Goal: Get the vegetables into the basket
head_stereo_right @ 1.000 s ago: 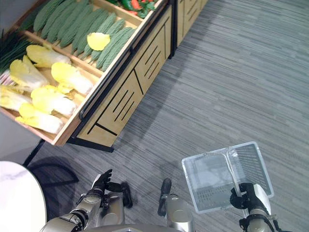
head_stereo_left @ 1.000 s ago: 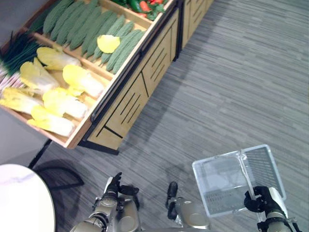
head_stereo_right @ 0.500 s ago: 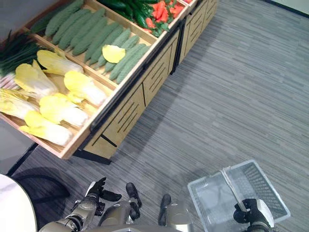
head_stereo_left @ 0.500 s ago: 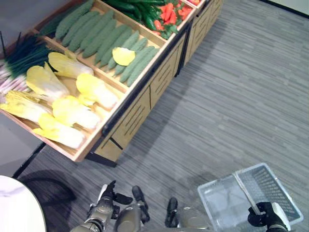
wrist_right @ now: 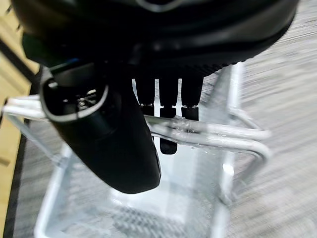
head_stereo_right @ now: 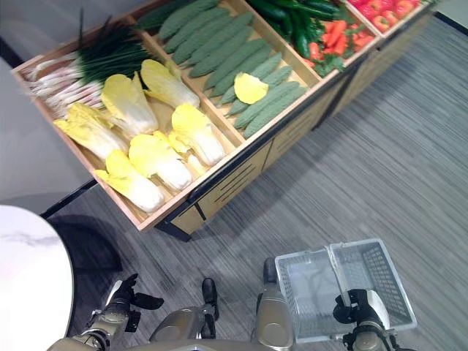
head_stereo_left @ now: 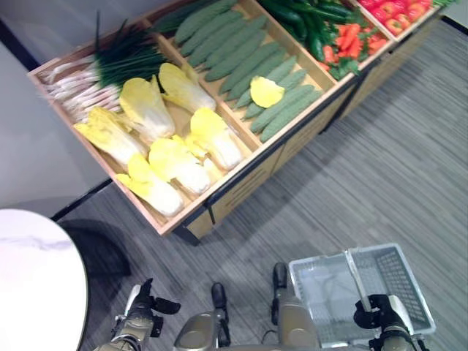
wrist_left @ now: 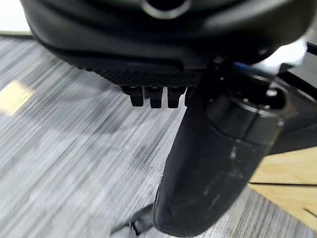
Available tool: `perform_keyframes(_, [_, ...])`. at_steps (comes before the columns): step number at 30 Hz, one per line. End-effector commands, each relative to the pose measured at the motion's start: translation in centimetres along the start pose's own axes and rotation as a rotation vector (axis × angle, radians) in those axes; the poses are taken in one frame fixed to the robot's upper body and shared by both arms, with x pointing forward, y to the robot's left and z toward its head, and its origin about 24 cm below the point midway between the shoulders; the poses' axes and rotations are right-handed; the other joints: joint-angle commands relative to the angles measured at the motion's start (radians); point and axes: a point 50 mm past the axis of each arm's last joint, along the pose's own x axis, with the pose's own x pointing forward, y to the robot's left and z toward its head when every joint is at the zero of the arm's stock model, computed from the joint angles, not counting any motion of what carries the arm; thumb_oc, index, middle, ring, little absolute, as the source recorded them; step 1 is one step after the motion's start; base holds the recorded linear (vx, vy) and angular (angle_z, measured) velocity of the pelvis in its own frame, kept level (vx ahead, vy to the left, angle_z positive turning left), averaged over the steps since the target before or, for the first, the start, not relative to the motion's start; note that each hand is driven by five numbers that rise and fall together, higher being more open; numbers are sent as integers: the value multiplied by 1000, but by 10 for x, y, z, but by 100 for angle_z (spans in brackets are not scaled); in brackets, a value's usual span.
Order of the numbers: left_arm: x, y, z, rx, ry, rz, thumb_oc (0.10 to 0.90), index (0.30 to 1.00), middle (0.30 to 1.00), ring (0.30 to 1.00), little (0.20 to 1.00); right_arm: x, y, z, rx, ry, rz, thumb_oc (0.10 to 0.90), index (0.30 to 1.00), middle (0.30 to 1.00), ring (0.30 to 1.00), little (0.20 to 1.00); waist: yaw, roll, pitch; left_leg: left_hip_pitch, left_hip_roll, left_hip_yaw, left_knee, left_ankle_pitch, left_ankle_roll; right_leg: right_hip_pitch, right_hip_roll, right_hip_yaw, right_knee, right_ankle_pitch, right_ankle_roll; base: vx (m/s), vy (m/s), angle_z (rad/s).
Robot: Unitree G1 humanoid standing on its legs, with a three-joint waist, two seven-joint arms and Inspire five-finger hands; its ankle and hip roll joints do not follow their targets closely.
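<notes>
The vegetables lay in a slanted wooden display stand (head_stereo_left: 219, 212), well apart from both hands. Pale yellow cabbages (head_stereo_left: 175, 164) filled the near compartment, with green onions (head_stereo_left: 110, 66) at its far corner. Ridged green gourds (head_stereo_left: 248, 51) occupied the next compartment, one loose yellow leaf (head_stereo_left: 265, 91) lying on them. Dark cucumbers, carrots and red items sat in the compartments beyond.

Judgement on handling: the cabbages appeared bulky, fairly light, and leafy at the outer layers, so liable to tear or shed. A hold across the firm white base end would be safest. The gourds looked stiff and elongated, best taken round the middle.

The basket (head_stereo_right: 292, 272), of pale plastic and empty, hung near the floor on the robot's right. The right hand (head_stereo_right: 354, 307) had its fingers curled round the basket's handle (wrist_right: 218, 136), as the right wrist view confirmed.

The left hand (head_stereo_left: 139, 314) hung low on the robot's left, holding nothing. Its fingers appeared relaxed rather than clenched. It was below the stand's front edge, well short of the nearest cabbage.

A round white surface (head_stereo_left: 36, 285) stood beside the left arm.
</notes>
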Motion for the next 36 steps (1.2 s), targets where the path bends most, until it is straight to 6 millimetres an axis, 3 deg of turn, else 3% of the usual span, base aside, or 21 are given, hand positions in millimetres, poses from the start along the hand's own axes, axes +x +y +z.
perform_keyframes(1, [0,2,1,-27,-22,5,900,1000,1000,1000,1000,6,-47,-7,40,2,-166,400,300,300,300,300,-29,2,34,18,127,27,79,12,-120,-2,4,72,111,40,46,179,-570,159])
perform_keyframes(3, [-1,5,-10,-77,27,26,900,1000,1000,1000,1000,0,-40,-28,-9,94,-126,400,300,300,300,300,-14,-12,11,23,175,-19,67,38,-139,37,32,47,103,16,36,119,-551,143])
perform_keyframes(6, [-4,3,-20,-122,63,16,900,1000,1000,1000,1000,-3,-43,-38,-33,139,-120,400,300,300,300,300,4,-14,-8,6,238,-50,58,104,-165,80,86,1,77,4,6,79,-451,68])
perform_keyframes(8, [-5,1,-23,-124,76,11,900,1000,1000,1000,1000,-4,-46,-42,-40,151,-125,400,300,300,300,300,8,-11,-11,1,254,-57,55,128,-173,96,100,-19,68,0,-2,9,-304,39])
perform_keyframes(9, [-6,-3,-24,-141,88,-2,900,1000,1000,1000,1000,-6,-51,-49,-37,178,-135,400,300,300,300,300,9,-3,-11,-18,281,-36,57,180,-182,118,111,-55,59,-11,-17,-9,-329,53])
perform_keyframes(10, [-6,-3,-24,-141,88,-3,900,1000,1000,1000,1000,-6,-51,-49,-37,178,-135,400,300,300,300,300,8,-2,-12,-19,281,-37,57,181,-182,118,111,-57,59,-11,-18,-94,-317,69])
perform_keyframes(11, [-6,-8,-20,-117,71,-20,900,1000,1000,1000,1000,-9,-54,-55,-23,196,-147,400,300,300,300,300,-8,4,-8,-33,299,65,78,206,-182,131,104,-102,61,-24,-33,-71,-127,67])
perform_keyframes(12, [-6,-8,-20,-117,71,-21,900,1000,1000,1000,1000,-9,-54,-55,-23,197,-147,400,300,300,300,300,-8,4,-9,-33,300,65,79,205,-182,131,104,-102,62,-24,-33,-105,-206,70])
perform_keyframes(14, [-7,-10,-21,-99,75,-26,900,1000,1000,1000,1000,-16,-54,-68,-3,249,-155,400,300,300,300,300,-27,15,-17,-26,295,179,132,166,-178,144,96,-164,68,-40,-49,-37,-165,72])
perform_keyframes(18, [-7,-16,-16,-78,61,-48,900,1000,1000,1000,1000,-20,-48,-77,0,293,-145,400,300,300,300,300,-38,20,-24,-19,263,178,173,116,-170,156,80,-210,72,-48,-49,-48,-37,78])
perform_keyframes(24, [-6,-20,-12,-3,35,-82,900,1000,1000,1000,1000,-27,-34,-86,15,355,-106,400,300,300,300,300,-39,37,-48,10,225,172,24,123,-162,155,39,-247,61,-23,-18,8,132,29])
perform_keyframes(26, [-6,-20,-12,6,28,-85,900,1000,1000,1000,1000,-21,-29,-75,67,322,-109,400,300,300,300,300,-40,39,-37,30,193,167,-34,128,-153,157,6,-251,42,11,4,-35,296,30])
perform_keyframes(32, [-7,-14,-19,9,51,-75,900,1000,1000,1000,1000,-16,-19,-62,155,303,-89,400,300,300,300,300,-35,22,-38,26,180,169,-52,118,-147,144,-14,-244,16,55,26,-39,121,7])
perform_keyframes(33, [-9,37,-55,-13,172,14,900,1000,1000,1000,1000,0,7,-13,145,96,116,400,300,300,300,300,30,-75,-119,57,187,68,-52,50,-149,245,23,-233,-123,85,28,-27,34,-3])
perform_keyframes(36, [-9,33,-54,-4,166,-1,900,1000,1000,1000,1000,-1,4,-18,146,116,113,400,300,300,300,300,29,-71,-122,61,190,67,-52,52,-151,251,24,-239,-123,81,26,-12,-5,-6])
